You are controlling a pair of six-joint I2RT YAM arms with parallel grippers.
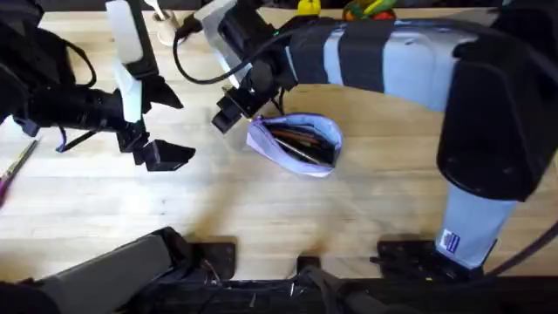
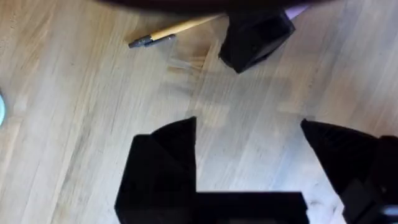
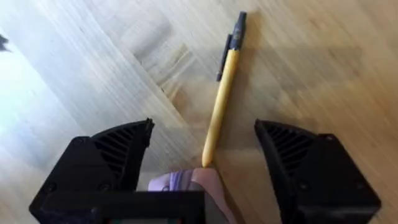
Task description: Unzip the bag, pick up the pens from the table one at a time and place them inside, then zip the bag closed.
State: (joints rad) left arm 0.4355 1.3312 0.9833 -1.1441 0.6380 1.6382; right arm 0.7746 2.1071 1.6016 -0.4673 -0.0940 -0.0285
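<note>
While the overhead camera looked down on the table (image 1: 261,209), the bag (image 1: 296,144) lay near its middle, unzipped, its mouth gaping and dark slim sticks visible inside. The right arm (image 1: 392,57) reached across from the lower right toward the far left of the bag, and its right gripper (image 1: 234,109) hung just beside the bag's left end, low over the wood. The left gripper (image 1: 153,148) sat well to the left of the bag, fingers parted and holding nothing. A thin pink-handled stick (image 1: 13,170) lay at the table's left edge, and a small beige cup (image 1: 166,35) with white sticks stood at the far edge.

From the left wrist, the left gripper's (image 2: 249,168) two black fingers (image 2: 165,162) stood wide apart over bare wood, released. Beyond them lay the tan-yellow pen (image 2: 174,30), dark tip pointing away from the other arm's black finger (image 2: 255,37), which hovered near it.

From the right wrist, the right gripper (image 3: 205,149) was spread open, its ribbed black fingers (image 3: 118,149) on either side of the tan-yellow pen (image 3: 221,102). That pen lay flat on the wood, its dark clipped tip pointing away from the gripper, its blunt end close to a bit of the lavender bag (image 3: 186,180) showing between the fingers. Neither finger touched the pen.
</note>
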